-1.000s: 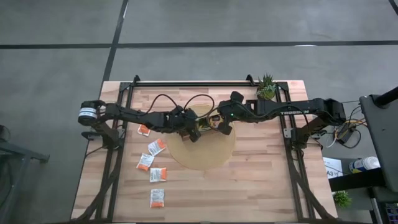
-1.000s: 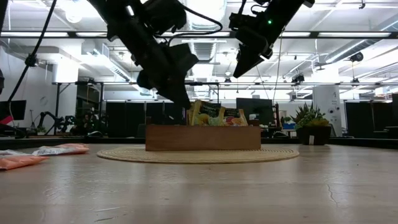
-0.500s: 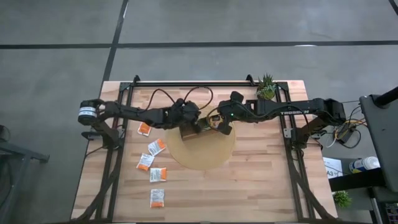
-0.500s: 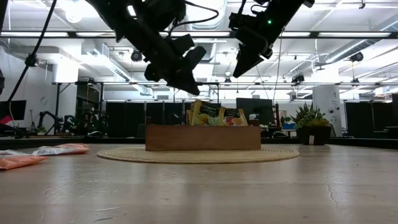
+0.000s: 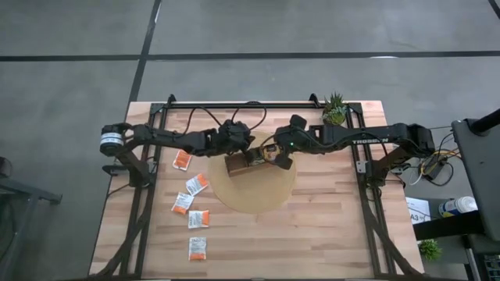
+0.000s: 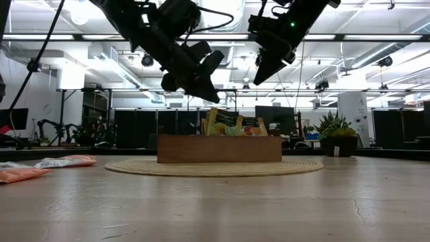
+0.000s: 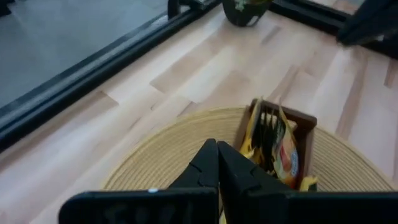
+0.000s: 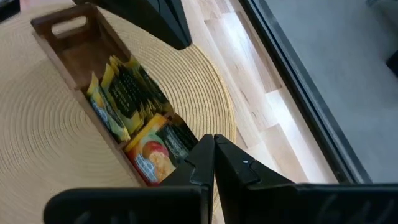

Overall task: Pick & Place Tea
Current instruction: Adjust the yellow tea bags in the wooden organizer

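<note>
A brown wooden tray (image 5: 248, 163) stands on a round woven mat (image 5: 254, 187). Yellow-green tea sachets (image 8: 127, 87) and an orange-red one (image 8: 152, 155) stand upright in the tray; its end compartment (image 8: 68, 34) shows bare wood. More tea sachets (image 5: 196, 184) lie flat on the table to the left of the mat. My left gripper (image 6: 209, 95) hangs shut and empty above the tray's left end, tipped shallowly down. My right gripper (image 6: 257, 79) is also shut and empty, above the tray's right part, slanting down.
A small potted plant (image 5: 335, 108) stands at the far right corner of the table. Black frame rails (image 5: 242, 104) run along the far edge and both sides. Bare wood lies near the front edge, to the right of the loose sachets.
My left gripper has risen from just over the tray's left end and swung toward the table's far edge, tipping up nearer to level, still shut and empty. The tray and sachets have not moved.
</note>
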Robot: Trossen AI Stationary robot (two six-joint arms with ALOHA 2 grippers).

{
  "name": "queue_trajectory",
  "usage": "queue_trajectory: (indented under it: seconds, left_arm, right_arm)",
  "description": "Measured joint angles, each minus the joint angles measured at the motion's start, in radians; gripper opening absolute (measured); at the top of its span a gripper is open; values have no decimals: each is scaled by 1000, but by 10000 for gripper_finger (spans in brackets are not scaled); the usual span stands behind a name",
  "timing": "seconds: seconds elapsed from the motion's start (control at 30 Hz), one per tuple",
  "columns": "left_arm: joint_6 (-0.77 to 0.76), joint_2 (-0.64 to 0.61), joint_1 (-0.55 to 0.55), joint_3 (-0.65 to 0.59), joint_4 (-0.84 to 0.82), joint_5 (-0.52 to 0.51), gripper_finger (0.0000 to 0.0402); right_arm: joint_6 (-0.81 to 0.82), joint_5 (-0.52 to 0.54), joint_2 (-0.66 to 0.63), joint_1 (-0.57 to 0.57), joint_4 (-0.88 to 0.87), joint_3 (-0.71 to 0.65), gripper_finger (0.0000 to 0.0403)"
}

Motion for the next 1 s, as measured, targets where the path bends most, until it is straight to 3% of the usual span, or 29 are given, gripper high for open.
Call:
queue_trajectory:
  seconds: [0.3, 0.63, 1.0]
  left_arm:
    - [3, 39, -2, 1, 44, 42, 0]
    - [-29, 85, -3, 3, 9, 100, 0]
    - [-29, 79, -4, 5, -107, 79, 0]
  right_arm:
    - [-9, -56, -177, 1, -64, -40, 8]
    - [110, 31, -424, -16, -60, -203, 8]
    - [126, 79, -507, -16, -53, -251, 8]
